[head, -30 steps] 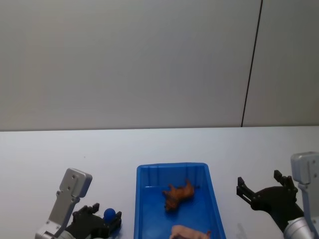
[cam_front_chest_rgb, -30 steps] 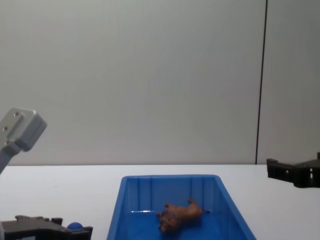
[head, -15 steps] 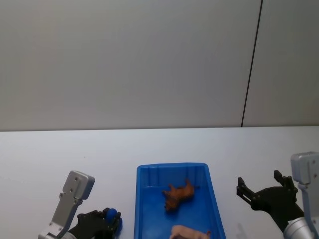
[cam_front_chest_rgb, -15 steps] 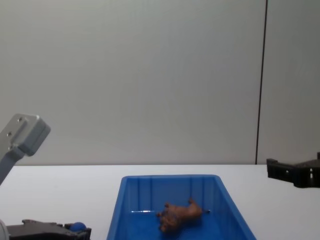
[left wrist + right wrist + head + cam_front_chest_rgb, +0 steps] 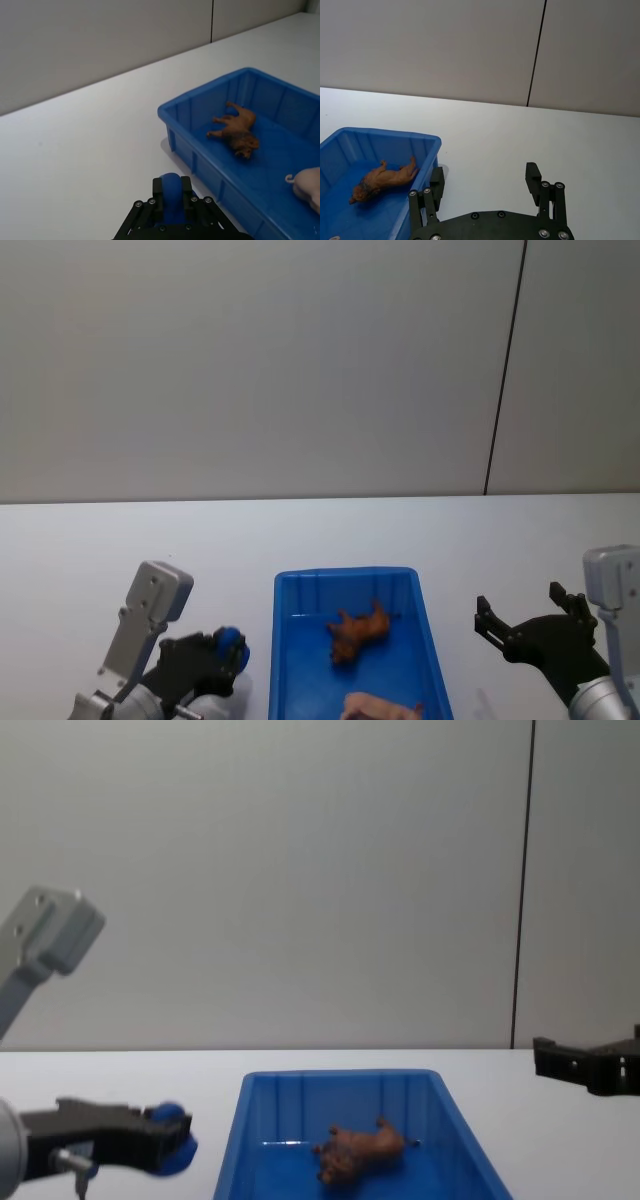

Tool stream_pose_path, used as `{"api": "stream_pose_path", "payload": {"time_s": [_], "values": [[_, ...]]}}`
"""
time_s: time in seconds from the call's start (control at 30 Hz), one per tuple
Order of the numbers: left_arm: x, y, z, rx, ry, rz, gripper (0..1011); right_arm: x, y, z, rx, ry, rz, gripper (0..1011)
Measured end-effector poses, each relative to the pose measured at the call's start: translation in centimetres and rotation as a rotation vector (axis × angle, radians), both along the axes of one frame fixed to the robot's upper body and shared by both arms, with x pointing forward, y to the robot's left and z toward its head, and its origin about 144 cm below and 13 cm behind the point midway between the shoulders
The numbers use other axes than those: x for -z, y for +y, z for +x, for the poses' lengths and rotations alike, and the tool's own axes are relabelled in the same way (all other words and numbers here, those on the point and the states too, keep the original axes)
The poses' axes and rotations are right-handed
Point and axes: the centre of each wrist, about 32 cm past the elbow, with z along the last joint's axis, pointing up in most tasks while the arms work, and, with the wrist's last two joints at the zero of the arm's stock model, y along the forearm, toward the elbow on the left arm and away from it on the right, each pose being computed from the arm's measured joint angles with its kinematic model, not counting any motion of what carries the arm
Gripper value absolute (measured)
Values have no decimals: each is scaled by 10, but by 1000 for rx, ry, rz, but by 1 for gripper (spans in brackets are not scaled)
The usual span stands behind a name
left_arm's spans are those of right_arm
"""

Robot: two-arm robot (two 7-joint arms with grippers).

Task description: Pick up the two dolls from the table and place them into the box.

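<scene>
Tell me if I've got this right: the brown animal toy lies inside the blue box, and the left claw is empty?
Not quite. The brown animal toy does lie in the blue box, but the left gripper is shut on the blue toy, as the left wrist view shows.

A big plain wall (image 5: 250, 360) stands behind everything, pale grey and smooth, with nothing hanging on it. A thin dark line (image 5: 505, 365) runs straight down the wall on the right side, from the top to where the wall meets the flat white surface below, and it splits the wall into a wide part and a narrow part. The light is soft and even, and the wall looks a little brighter near the bottom.
</scene>
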Motion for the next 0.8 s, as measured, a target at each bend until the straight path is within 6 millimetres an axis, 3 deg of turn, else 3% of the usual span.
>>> {"api": "stream_pose_path", "payload": {"time_s": [0.57,0.8], "values": [[-34,-16,6,161,-147,-30,108,0,0,0,0,0,0,1001],[-39,-26,11,253,-165,-68,281,0,0,0,0,0,0,1001]]}}
